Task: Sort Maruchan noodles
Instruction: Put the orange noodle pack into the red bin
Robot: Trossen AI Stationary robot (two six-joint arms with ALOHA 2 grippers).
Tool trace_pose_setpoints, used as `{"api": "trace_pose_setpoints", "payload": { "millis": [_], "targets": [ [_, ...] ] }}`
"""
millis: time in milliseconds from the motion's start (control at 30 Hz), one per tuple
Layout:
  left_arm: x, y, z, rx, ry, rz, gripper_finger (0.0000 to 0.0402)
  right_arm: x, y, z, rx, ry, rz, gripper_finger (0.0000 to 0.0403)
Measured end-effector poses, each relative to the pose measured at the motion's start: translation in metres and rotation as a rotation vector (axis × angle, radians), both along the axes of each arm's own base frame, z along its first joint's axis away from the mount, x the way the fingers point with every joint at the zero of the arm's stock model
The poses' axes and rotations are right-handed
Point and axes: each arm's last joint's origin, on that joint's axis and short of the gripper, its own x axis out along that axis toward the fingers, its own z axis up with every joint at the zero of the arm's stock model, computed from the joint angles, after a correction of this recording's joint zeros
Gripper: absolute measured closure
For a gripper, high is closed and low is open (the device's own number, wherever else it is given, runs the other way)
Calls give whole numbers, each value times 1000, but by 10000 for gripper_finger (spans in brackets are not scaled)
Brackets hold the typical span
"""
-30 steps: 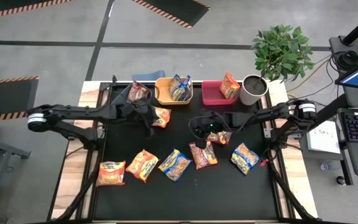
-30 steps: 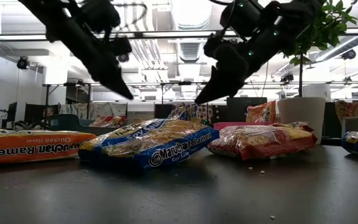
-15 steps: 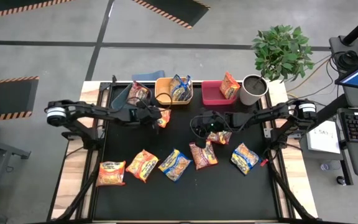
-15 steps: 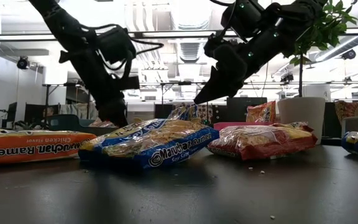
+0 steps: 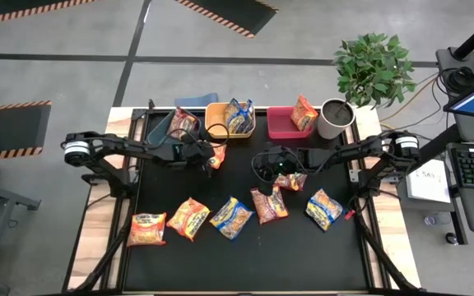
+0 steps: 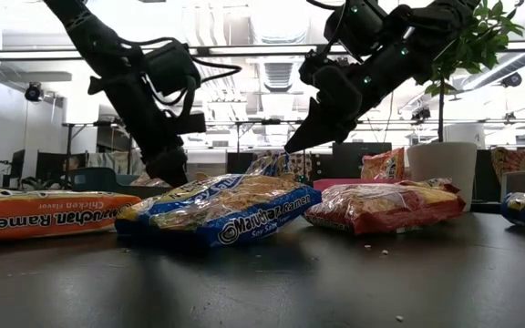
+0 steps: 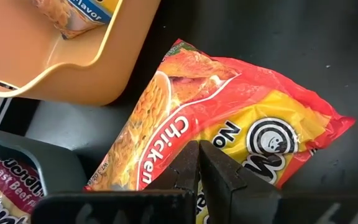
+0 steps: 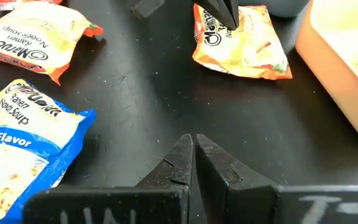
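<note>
An orange-trimmed Maruchan chicken packet (image 5: 216,154) (image 7: 229,118) lies flat on the black mat just in front of the yellow bin (image 5: 214,129). My left gripper (image 5: 206,156) (image 7: 197,149) is shut, with its tips down on this packet. My right gripper (image 5: 262,170) (image 8: 193,142) is shut and hovers over bare mat at mid-table, touching nothing. Several more packets lie flat along the near half of the mat, among them an orange one (image 5: 146,228) and blue ones (image 5: 231,217) (image 5: 325,208). Others sit in the bins. My left gripper comes at the chicken packet from above, slanting from the table's left. Its shut fingertips (image 8: 226,15) meet the packet's printed front (image 7: 185,134) near one long edge. Whether any film is caught between them, I cannot tell. The packet lies flat on the mat.
Three bins stand along the far edge: a dark one (image 5: 161,125) with a packet, the yellow one with a blue packet (image 5: 239,115), and a red one (image 5: 278,131) with a packet. A white plant pot (image 5: 334,119) stands at the far right. Bare mat shows between the grippers.
My left arm has reached toward the table's right and far side, and its gripper has come down from well above the mat onto the chicken packet by the yellow bin. The right arm and the packets have kept still.
</note>
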Motion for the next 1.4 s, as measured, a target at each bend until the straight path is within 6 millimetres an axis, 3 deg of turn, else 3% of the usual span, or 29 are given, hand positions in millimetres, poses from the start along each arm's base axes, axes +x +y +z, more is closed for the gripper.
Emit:
{"api": "trace_pose_setpoints", "payload": {
  "millis": [367,567,733,1133,1400],
  "targets": [
    [6,-4,2,-112,-82,-81,402,0,0,0,-2,-3,1,394],
    [21,-19,11,-161,-240,-214,402,1,0,1,-2,-10,0,394],
    [27,-37,24,-159,-259,-386,402,1,0,0,31,-13,-23,394],
    [-12,-38,37,-115,-46,-346,402,-2,-17,0,216,-35,-200,394],
    [-22,-39,21,-129,-38,-318,402,-4,-29,0,364,-64,-337,367]
  ]
}}
